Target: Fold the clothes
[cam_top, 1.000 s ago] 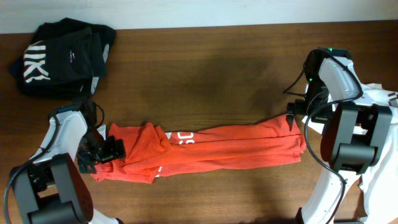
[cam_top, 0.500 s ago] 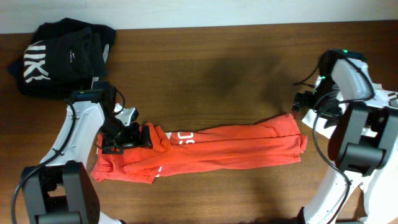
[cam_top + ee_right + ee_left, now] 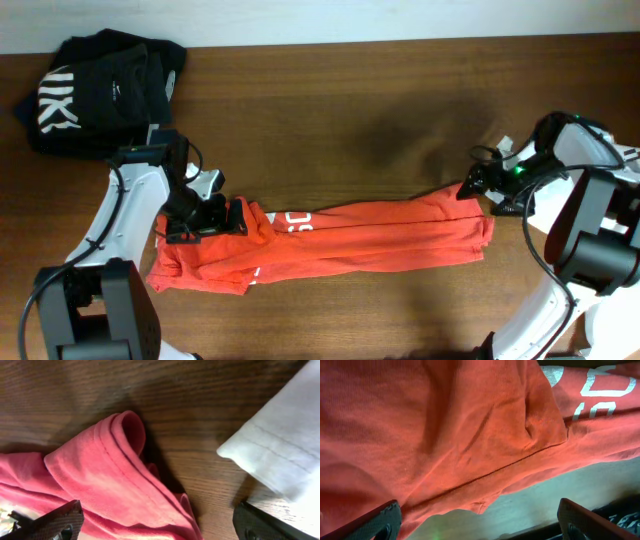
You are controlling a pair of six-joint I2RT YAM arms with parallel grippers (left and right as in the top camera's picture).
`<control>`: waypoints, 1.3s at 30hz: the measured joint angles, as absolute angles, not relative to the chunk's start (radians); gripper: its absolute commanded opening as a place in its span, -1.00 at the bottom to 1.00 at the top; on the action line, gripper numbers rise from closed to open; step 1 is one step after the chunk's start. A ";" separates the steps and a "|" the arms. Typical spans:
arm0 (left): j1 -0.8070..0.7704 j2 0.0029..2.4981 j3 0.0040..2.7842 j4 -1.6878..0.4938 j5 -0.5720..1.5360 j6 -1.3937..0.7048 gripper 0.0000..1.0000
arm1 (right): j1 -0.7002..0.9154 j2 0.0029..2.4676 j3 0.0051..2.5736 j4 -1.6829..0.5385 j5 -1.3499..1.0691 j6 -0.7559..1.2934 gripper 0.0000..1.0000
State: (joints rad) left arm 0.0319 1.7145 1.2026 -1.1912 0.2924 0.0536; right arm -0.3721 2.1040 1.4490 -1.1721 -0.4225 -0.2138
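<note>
- Black T-shirt [image 3: 110, 80], overhead view: large white block letters on its left fold, set sideways. Only partly legible, roughly "UIK".
- Red-orange T-shirt [image 3: 380, 240], overhead view: white print at a crease, cut off by folds, not legible.
- Same shirt, left wrist view: white fragments, apparently "D" above "10"; the rest is hidden.

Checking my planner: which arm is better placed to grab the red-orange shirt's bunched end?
Left. The left gripper hangs open over the bunched end of the red-orange shirt; the right gripper is at the opposite end.
</note>
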 measured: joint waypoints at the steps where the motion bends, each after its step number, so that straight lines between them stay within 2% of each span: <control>1: 0.032 1.715 1.202 -1.188 0.293 0.054 0.98 | -0.373 2.095 1.431 -1.164 -0.441 -0.213 0.73; 4: 0.032 1.715 1.202 -1.186 0.294 0.054 0.99 | -0.373 2.094 1.384 -1.162 -0.519 -0.216 0.40; 5: 0.032 1.715 1.202 -1.184 0.296 0.054 0.98 | -0.371 2.094 1.381 -1.166 -0.523 -0.214 0.24; 6: 0.032 1.715 1.202 -1.184 0.297 0.054 0.98 | -0.366 2.098 1.377 -1.170 -0.527 -0.217 -0.14; 7: 0.032 1.715 1.202 -1.184 0.297 0.054 0.98 | -0.356 2.103 1.373 -1.174 -0.529 -0.216 -0.38; 8: 0.032 1.715 1.202 -1.184 0.297 0.054 0.98 | -0.341 2.110 1.367 -1.172 -0.525 -0.218 -0.40; 9: 0.032 1.715 1.202 -1.182 0.298 0.054 0.99 | -0.326 2.119 1.362 -1.172 -0.522 -0.216 -0.52; 10: 0.032 1.715 1.202 -1.180 0.299 0.054 0.98 | -0.319 2.122 1.359 -1.174 -0.522 -0.216 -0.92; 17: 0.032 1.715 1.202 -1.180 0.300 0.053 0.98 | -0.320 2.103 1.385 -1.195 -0.403 -0.088 -0.92; 24: 0.032 1.715 1.202 -1.159 0.302 0.044 0.98 | -0.294 1.706 1.429 -1.348 -0.288 0.042 -0.92; 27: 0.032 1.715 1.202 -1.138 0.308 0.018 0.98 | -0.174 1.660 1.430 -1.367 -0.281 0.075 -0.92; 31: 0.030 1.715 1.202 -1.140 0.308 0.007 0.98 | 0.014 1.662 1.403 -1.275 -0.277 0.192 -0.92; 39: 0.030 1.715 1.202 -1.136 0.311 0.007 0.98 | 0.395 1.700 1.399 -1.124 -0.204 0.532 -0.92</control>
